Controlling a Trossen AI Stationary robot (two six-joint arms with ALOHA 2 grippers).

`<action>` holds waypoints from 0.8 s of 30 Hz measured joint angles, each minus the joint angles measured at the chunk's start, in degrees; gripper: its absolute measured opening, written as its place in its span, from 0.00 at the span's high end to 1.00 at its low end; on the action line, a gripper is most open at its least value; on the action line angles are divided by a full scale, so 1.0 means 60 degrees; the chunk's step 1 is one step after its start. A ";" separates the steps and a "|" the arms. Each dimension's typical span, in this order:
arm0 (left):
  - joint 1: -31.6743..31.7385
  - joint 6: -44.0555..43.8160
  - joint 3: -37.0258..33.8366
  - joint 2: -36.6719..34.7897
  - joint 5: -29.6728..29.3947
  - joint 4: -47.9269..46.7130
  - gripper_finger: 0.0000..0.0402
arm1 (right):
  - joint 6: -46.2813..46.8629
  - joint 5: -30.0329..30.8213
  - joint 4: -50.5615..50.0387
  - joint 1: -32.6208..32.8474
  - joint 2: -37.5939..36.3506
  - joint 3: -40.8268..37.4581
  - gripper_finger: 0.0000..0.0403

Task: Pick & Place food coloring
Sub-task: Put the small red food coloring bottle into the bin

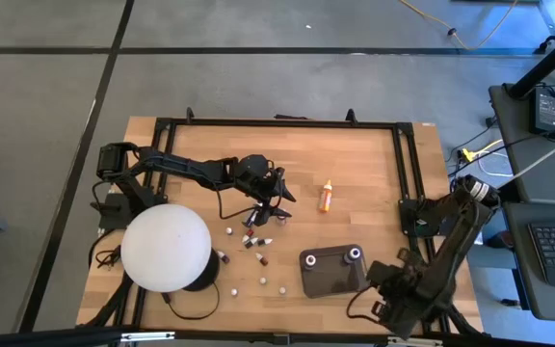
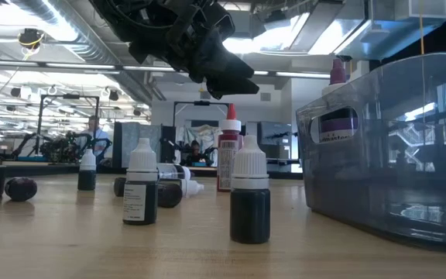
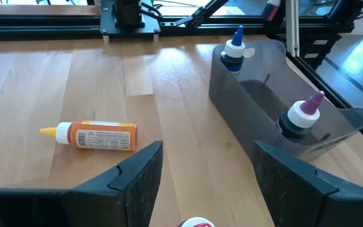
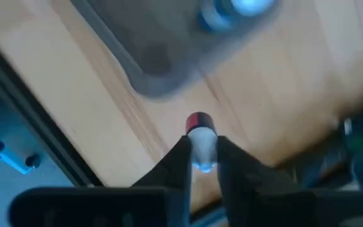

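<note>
Several tiny food coloring bottles point(image 1: 253, 236) stand and lie on the wooden table, left of the dark grey tray point(image 1: 333, 280); three of them point(image 2: 250, 194) stand near the front. Two bottles point(image 3: 234, 47) point(image 3: 304, 113) stand inside the tray. A longer orange bottle point(image 3: 96, 135) lies on its side farther back. My left gripper point(image 1: 279, 198) hangs open above the loose bottles and touches nothing. My right gripper point(image 1: 382, 281) is by the tray's near right corner, pointing down, shut on a small red-and-white bottle point(image 4: 200, 135). My right gripper pinches the small bottle's white part point(image 4: 202, 151) between its two fingers, from above, pointing down. The bottle's red end point(image 4: 198, 120) sticks out past the fingertips toward the table. It appears lifted clear of the wood, beside the tray's corner.
A big white dome point(image 1: 167, 249) stands at the table's near left. Black frame rails point(image 1: 277, 123) run along the table's far and side edges. Bare wood lies between the orange bottle and the tray.
</note>
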 joint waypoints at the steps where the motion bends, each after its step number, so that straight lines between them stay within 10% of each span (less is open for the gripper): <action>1: 0.0000 0.0003 0.0000 0.0000 0.0001 -0.0004 0.41 | -0.0577 0.0006 0.0111 -0.0213 0.0004 0.0000 0.85; 10: 0.0000 0.0006 -0.0004 0.0000 -0.0001 -0.0251 0.41 | -0.4096 0.0002 0.1338 -0.1660 0.0015 -0.0066 0.85; 24: -0.0004 0.0105 -0.0007 0.0000 -0.0032 -0.0623 0.41 | -0.3844 -0.0870 0.3535 -0.1689 0.0102 -0.1868 0.85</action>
